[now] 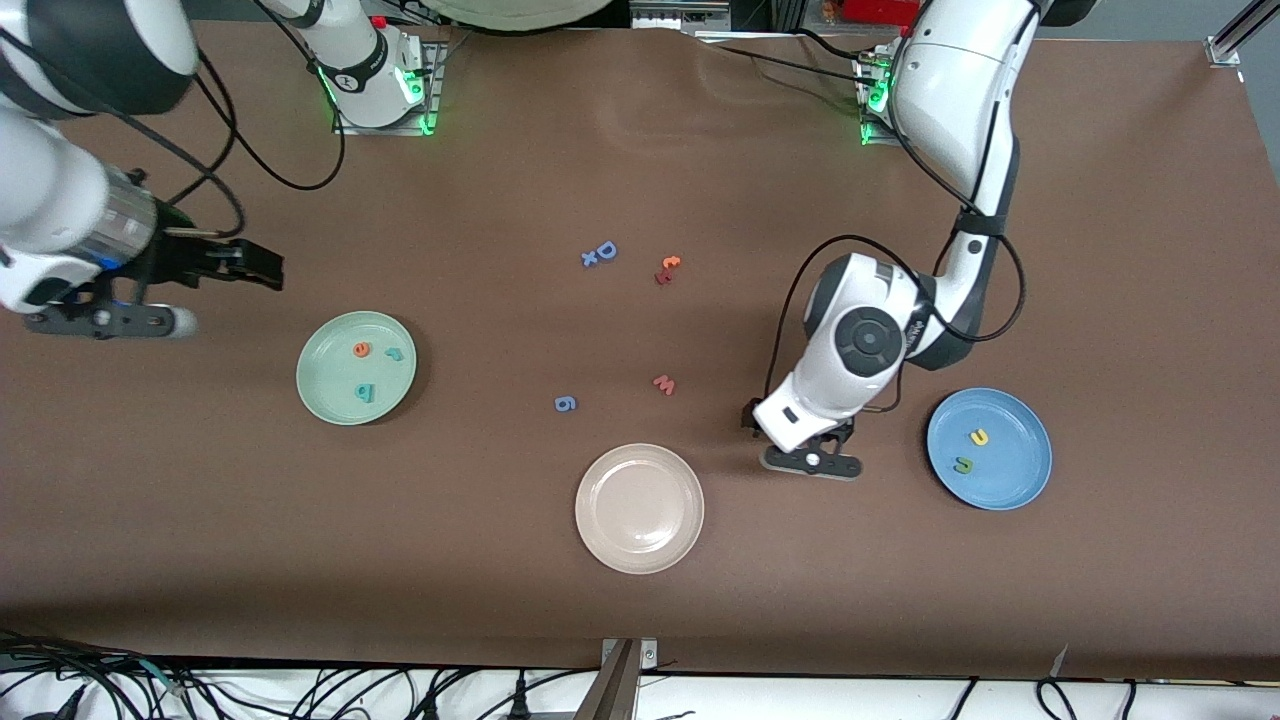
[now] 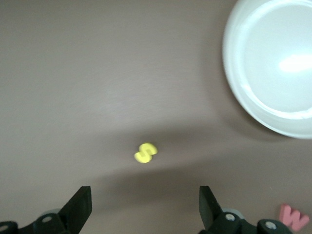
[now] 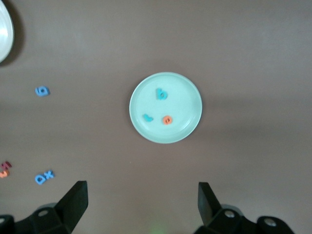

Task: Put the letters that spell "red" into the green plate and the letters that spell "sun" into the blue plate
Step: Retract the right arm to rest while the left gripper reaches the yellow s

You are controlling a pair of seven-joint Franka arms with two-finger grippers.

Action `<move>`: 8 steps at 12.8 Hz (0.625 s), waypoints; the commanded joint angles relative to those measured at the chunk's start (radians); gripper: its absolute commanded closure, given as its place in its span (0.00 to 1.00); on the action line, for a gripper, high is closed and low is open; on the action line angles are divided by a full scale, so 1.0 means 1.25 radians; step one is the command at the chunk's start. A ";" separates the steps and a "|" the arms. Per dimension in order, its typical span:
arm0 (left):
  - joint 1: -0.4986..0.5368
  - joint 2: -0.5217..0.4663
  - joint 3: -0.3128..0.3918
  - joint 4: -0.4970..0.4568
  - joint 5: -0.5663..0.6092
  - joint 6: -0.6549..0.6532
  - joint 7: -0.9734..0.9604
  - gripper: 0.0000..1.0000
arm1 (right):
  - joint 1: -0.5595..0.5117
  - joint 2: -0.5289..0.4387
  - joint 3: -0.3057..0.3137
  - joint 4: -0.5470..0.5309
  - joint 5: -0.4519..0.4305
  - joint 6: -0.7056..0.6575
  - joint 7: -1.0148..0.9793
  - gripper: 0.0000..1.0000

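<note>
While the green plate (image 1: 356, 367) at the right arm's end of the table already holds the orange "e" (image 1: 361, 350), teal "r" (image 1: 395, 354) and teal "d" (image 1: 366, 393), so "red" reads as complete, the blue plate (image 1: 989, 449) at the left arm's end holds only the yellow "u" (image 1: 979, 437) and olive "n" (image 1: 963, 465). Remaining item: yellow "s" (image 2: 145, 152), flat on the bare table, near the beige-white plate (image 1: 639, 508) with the pink "w" (image 1: 664, 385) close by; its long axis runs slantwise to the line between the jaws. Left gripper (image 2: 145, 207): spread wide, empty, poised over the "s", presumably to pick it. Right gripper (image 1: 262, 264): open, empty, moving high above the table away from the green plate.
</note>
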 commanded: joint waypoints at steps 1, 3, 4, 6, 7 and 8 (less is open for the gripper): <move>0.002 0.062 0.003 0.036 -0.009 0.075 0.193 0.07 | -0.145 -0.084 0.134 -0.074 -0.014 0.049 -0.011 0.00; 0.002 0.085 0.003 0.031 -0.088 0.085 0.295 0.16 | -0.219 -0.185 0.175 -0.215 -0.018 0.106 -0.012 0.00; 0.004 0.088 0.004 0.024 -0.138 0.090 0.373 0.22 | -0.250 -0.231 0.180 -0.278 -0.017 0.129 -0.027 0.00; 0.007 0.097 0.010 0.020 -0.240 0.090 0.450 0.28 | -0.271 -0.241 0.183 -0.294 -0.028 0.148 -0.126 0.00; 0.007 0.101 0.010 0.012 -0.240 0.090 0.454 0.30 | -0.294 -0.242 0.197 -0.288 -0.046 0.154 -0.168 0.00; 0.008 0.102 0.011 0.011 -0.240 0.090 0.455 0.30 | -0.298 -0.242 0.218 -0.277 -0.068 0.151 -0.175 0.00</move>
